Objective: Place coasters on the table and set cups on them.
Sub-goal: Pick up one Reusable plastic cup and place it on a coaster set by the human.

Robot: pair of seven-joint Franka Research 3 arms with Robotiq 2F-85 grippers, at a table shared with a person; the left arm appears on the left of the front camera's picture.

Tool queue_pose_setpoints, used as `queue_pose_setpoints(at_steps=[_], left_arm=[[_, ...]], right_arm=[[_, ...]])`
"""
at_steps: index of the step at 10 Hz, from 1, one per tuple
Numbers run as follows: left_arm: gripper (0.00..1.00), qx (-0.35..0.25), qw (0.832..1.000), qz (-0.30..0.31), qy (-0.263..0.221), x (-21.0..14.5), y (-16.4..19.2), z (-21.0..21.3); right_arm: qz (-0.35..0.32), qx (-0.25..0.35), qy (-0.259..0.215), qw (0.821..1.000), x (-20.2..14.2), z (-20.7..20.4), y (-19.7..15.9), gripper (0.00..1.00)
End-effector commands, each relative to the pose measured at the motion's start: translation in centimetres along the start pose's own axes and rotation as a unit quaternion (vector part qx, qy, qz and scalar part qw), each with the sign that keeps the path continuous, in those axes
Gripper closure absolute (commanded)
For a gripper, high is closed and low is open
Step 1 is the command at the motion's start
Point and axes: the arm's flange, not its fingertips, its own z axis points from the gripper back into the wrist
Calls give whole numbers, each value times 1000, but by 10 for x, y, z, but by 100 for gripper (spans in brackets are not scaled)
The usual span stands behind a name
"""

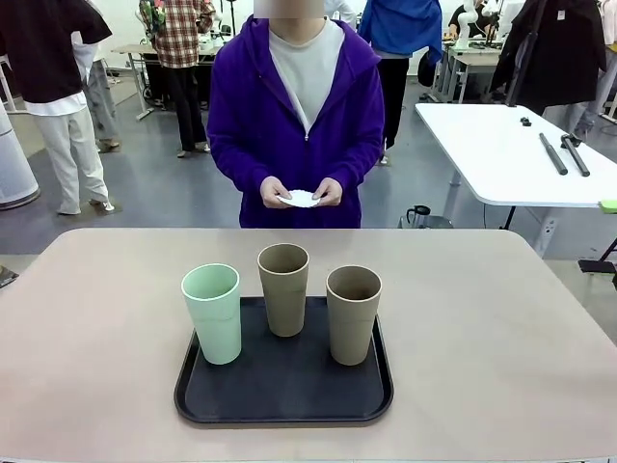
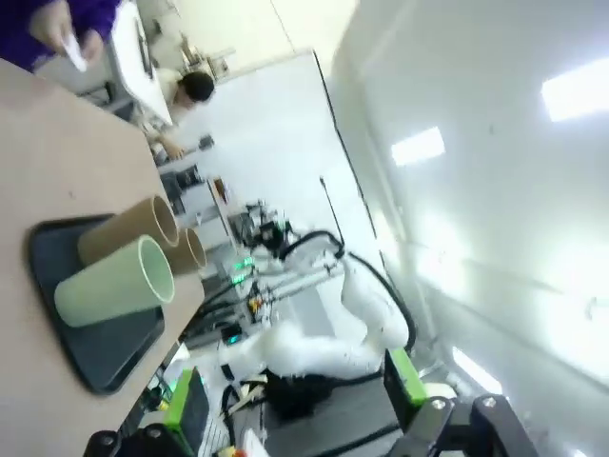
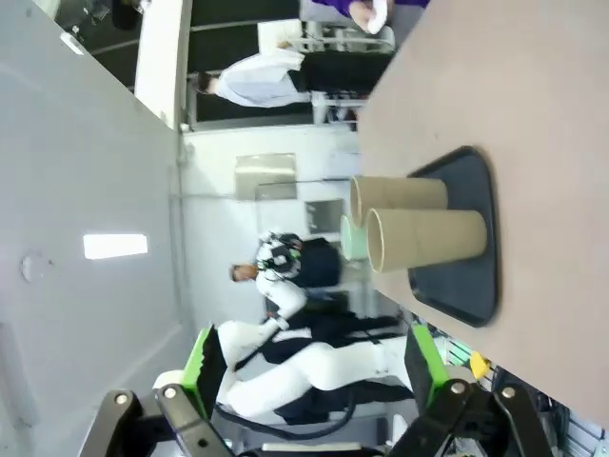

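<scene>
Three cups (image 1: 284, 289) on tray (image 1: 289, 405); person (image 1: 289, 106) holds coasters (image 1: 301, 199) — left hand (image 2: 293, 386), right hand (image 3: 311, 347) both spread wide

- One mint green cup (image 1: 213, 313), left.
- Two tan cups: far tan cup (image 1: 283, 287), right tan cup (image 1: 353, 313).
- One black tray (image 1: 284, 407).
- White coasters (image 1: 301, 199), far side: number unclear.
</scene>
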Motion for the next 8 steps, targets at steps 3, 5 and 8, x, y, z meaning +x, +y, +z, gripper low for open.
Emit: queue_pose_setpoints(at_steps=[3, 5, 8], left_arm=[[0, 104, 992, 72, -6, 7, -6, -16], [0, 136, 986, 99, 9, 8, -1, -14], [0, 158, 980, 116, 24, 16, 7, -12]], right_arm=[[22, -8, -2, 1000, -72, -26, -26, 0], [34, -24, 9, 999, -73, -29, -21, 0], [53, -41, 28, 997, -73, -35, -16, 0]])
